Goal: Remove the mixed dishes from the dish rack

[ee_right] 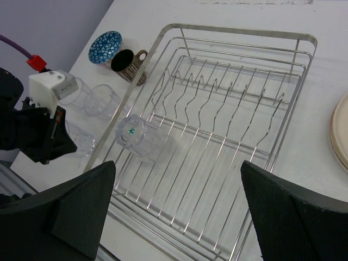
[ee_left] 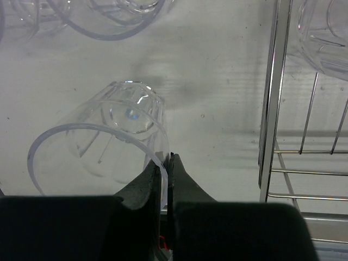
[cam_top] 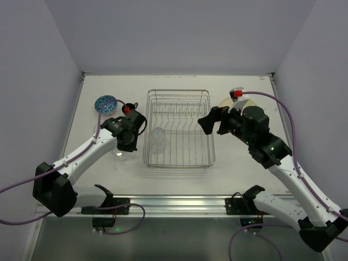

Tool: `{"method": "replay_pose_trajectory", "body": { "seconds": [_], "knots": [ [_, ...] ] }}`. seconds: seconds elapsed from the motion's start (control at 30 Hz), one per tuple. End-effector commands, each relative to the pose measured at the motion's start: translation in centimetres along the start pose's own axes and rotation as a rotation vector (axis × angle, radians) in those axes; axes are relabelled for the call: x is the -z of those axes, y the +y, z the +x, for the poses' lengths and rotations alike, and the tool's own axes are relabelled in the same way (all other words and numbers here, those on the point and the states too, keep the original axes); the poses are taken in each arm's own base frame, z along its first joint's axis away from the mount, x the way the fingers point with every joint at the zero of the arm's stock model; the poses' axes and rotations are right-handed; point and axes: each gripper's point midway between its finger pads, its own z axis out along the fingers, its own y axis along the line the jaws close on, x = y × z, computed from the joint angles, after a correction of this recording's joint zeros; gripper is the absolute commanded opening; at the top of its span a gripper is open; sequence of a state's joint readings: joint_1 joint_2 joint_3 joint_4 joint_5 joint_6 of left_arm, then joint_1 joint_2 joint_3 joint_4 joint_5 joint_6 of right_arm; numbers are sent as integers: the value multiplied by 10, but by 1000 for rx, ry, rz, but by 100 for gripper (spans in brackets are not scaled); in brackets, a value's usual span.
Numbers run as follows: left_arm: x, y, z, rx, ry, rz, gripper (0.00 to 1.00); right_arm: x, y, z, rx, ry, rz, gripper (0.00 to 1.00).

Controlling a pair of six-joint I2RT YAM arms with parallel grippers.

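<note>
The left hand (ee_left: 167, 160) is clenched on the near rim of a clear faceted drinking glass (ee_left: 119, 122), one finger inside the wall and one outside. The glass is held mouth-up at the pale bench (ee_left: 217, 76), just beside the left wall of the rectangular silver wire dish rack (ee_right: 239, 30). Whether its base sits flat is hard to judge from this angle. The step in hand looks like setting this glass down. Next the fingers need to part and lift off the rim without tipping it.

More clear glasses (ee_right: 100, 100) stand near it, with a small blue-patterned bowl (ee_right: 105, 46) and a dark brown handled mug (ee_right: 128, 61) beyond. The right hand (ee_right: 178, 168) hangs spread wide above the rack, holding nothing. The rack contains one clear tumbler (ee_right: 136, 136) standing upside down near the left wall, and its prongs are bare. Cream round plates (ee_right: 341, 136) lie on the bench right of the rack.
</note>
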State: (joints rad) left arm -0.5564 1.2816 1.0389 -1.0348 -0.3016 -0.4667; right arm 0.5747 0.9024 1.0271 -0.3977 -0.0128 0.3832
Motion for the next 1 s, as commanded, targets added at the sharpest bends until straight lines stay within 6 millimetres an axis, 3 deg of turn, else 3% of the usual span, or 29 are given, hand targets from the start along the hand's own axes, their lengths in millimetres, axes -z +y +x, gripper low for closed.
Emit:
{"method": "replay_pose_trajectory", "body": {
  "seconds": [0.0, 0.27, 0.57, 0.8, 0.97],
  "knots": [
    [-9, -9, -8, -15, -19, 46, 0, 6, 0, -12, 20, -47, 1, 99],
    [-37, -18, 7, -26, 51, 87, 1, 2, -1, -9, 23, -32, 7, 99],
    [-50, -29, 9, -46, 88, 124, 3, -1, 2, -4, 28, -9, -15, 99],
    [-51, -26, 9, -44, 92, 106, 6, -4, 3, -2, 29, 3, -20, 99],
    [-47, -22, 7, -43, 79, 88, 34, -4, 3, 0, 30, 8, -20, 99]
  ]
}}
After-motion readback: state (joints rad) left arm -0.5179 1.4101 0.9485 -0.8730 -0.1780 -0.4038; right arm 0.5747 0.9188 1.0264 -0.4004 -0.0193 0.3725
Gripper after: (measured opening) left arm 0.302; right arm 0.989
